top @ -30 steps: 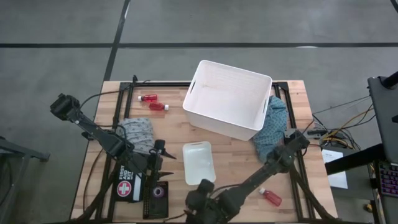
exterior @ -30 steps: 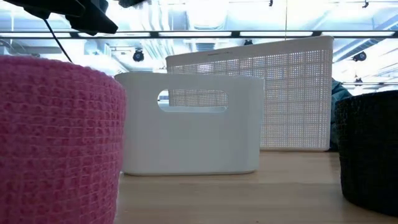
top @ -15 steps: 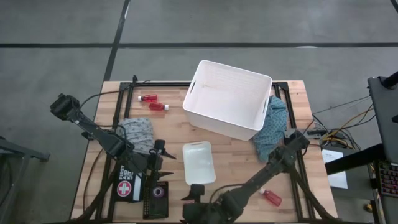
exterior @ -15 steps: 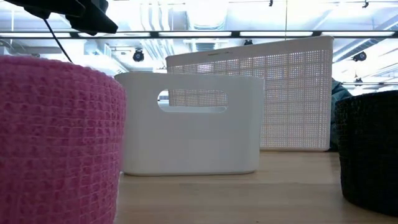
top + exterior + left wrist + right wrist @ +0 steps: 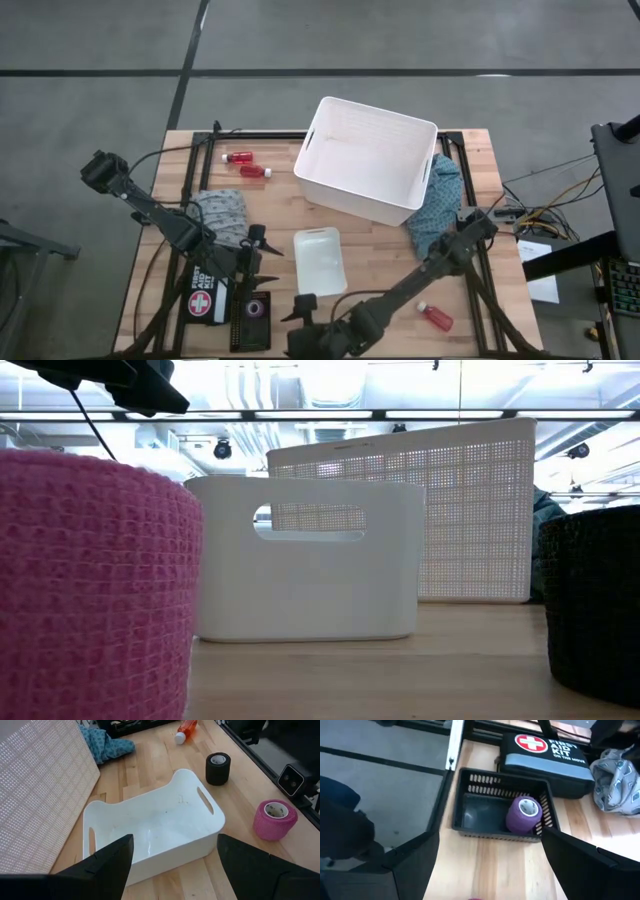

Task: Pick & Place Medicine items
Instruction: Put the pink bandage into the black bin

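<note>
Two red bottles with white caps (image 5: 237, 157) (image 5: 255, 171) lie on their sides at the table's far left. A third bottle (image 5: 435, 317) lies near the right front corner, also seen as the bottle (image 5: 186, 727). A pink tape roll (image 5: 273, 820) and a black tape roll (image 5: 218, 768) stand upright near the table's near edge, close before the low camera as the pink roll (image 5: 95, 580) and the black roll (image 5: 595, 600). My left gripper (image 5: 262, 243) (image 5: 172, 870) is open above the left side of the small white bin (image 5: 320, 262). My right gripper (image 5: 300, 308) (image 5: 490, 870) is open over the near edge, facing a purple roll (image 5: 525, 813).
A big white basket (image 5: 368, 160) stands at the far middle, with a blue cloth (image 5: 438, 205) to its right. A patterned cloth (image 5: 222, 212), a first aid kit (image 5: 205, 300) and a black slotted basket (image 5: 470, 815) holding the purple roll fill the left front.
My right gripper has moved a little toward the table's left along the near edge, staying open. Nothing on the table has moved.
</note>
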